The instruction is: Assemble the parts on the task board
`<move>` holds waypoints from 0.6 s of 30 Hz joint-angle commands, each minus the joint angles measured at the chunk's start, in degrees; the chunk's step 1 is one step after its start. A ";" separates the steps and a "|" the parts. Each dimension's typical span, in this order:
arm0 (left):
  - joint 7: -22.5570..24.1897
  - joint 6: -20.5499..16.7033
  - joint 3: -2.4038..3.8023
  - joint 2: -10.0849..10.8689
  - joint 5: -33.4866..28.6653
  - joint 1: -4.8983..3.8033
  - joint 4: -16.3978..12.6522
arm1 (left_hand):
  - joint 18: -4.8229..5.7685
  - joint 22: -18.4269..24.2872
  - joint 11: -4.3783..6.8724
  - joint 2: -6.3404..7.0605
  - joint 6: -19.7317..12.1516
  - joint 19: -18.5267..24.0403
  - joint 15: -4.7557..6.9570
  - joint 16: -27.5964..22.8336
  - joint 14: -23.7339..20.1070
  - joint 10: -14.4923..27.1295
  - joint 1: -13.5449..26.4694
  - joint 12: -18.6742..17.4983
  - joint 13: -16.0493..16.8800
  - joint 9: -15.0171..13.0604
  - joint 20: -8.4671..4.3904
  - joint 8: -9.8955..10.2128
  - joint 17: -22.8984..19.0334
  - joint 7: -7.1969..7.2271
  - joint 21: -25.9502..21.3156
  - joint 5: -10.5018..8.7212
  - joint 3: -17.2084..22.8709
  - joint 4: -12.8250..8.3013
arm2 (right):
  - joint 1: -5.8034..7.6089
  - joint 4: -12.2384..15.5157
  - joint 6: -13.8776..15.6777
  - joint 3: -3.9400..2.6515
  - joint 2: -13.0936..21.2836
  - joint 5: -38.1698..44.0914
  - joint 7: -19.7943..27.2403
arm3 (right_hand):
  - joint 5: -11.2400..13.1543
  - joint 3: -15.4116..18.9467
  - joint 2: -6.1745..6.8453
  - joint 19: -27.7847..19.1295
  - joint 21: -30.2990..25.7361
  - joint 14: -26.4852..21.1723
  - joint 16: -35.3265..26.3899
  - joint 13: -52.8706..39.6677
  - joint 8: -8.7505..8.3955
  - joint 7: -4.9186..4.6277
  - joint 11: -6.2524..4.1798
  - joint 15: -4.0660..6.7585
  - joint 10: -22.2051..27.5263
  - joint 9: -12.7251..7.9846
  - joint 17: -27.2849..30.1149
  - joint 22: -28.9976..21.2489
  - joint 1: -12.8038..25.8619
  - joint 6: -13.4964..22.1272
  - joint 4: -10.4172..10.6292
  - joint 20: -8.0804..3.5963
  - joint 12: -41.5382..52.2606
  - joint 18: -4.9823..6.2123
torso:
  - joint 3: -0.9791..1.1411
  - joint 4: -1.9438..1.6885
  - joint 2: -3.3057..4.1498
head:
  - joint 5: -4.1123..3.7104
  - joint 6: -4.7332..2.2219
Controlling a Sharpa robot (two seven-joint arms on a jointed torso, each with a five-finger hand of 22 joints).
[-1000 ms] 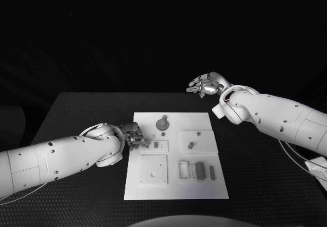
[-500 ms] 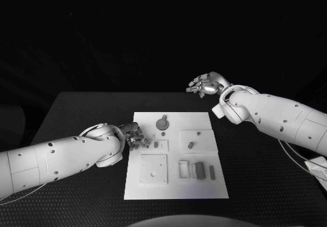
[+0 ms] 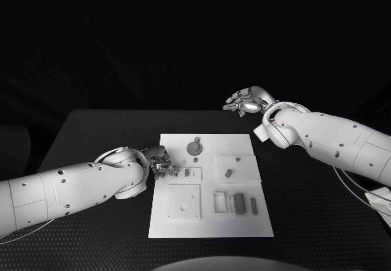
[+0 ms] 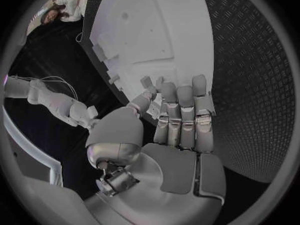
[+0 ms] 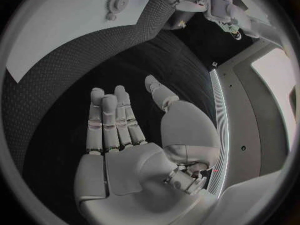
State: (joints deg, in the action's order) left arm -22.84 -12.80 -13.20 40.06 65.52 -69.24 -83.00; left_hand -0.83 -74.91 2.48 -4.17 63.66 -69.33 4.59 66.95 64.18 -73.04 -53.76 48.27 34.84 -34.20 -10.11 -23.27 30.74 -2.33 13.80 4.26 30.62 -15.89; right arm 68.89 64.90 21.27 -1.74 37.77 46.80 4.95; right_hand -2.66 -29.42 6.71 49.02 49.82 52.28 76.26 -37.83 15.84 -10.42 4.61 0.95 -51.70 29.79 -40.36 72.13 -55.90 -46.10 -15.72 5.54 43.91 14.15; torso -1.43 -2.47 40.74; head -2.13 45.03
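Board [image 3: 209, 226] sits centre frame on the table [image 3: 90, 130], parts on it: gear [image 3: 195, 148] near its top edge, grey block [image 3: 238, 203] lower right. Left hand [image 3: 160, 161] at the board's left edge, fingers curled nearly closed over the board; can't tell whether it touches a part. Right hand [image 3: 247, 101] is raised at upper right beyond the table's far edge, empty, fingers loosely extended.
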 commanded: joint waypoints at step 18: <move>0.17 -0.63 -0.06 -0.19 0.91 0.40 0.42 | -0.46 -0.83 1.54 -0.39 0.50 -0.37 -0.02 -0.23 0.53 -1.42 -1.15 -0.43 0.05 -0.05 -0.06 -0.24 -0.10 0.14 0.12 0.37 0.81 -0.57 | -0.04 0.04 -0.79 -0.03 0.05 0.25 0.41 | -0.21 0.33 0.07 -0.03 -0.22 0.03 -0.09 0.17 -0.08 -0.44 0.15 0.25 0.34 -0.06 0.08 0.04 0.57 0.14 0.10 0.28 0.34 0.85 | 0.02 0.05 0.02 | 0.01 -0.10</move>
State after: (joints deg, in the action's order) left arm -22.79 -13.28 -13.18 39.99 66.03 -68.99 -82.61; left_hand -0.83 -74.90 2.41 -4.17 63.83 -69.42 4.59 66.95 64.17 -73.15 -53.76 48.05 34.84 -34.06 -10.02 -23.36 30.69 -2.15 13.80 4.37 30.62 -15.90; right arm 68.88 64.90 21.23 -1.74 37.81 46.80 4.96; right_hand -2.66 -29.42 6.71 49.02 49.82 52.20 76.26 -37.71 15.84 -10.46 4.61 0.87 -51.70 29.79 -40.37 72.13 -55.90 -45.86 -15.72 5.54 43.91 14.15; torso -1.40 -2.42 40.75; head -2.10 44.93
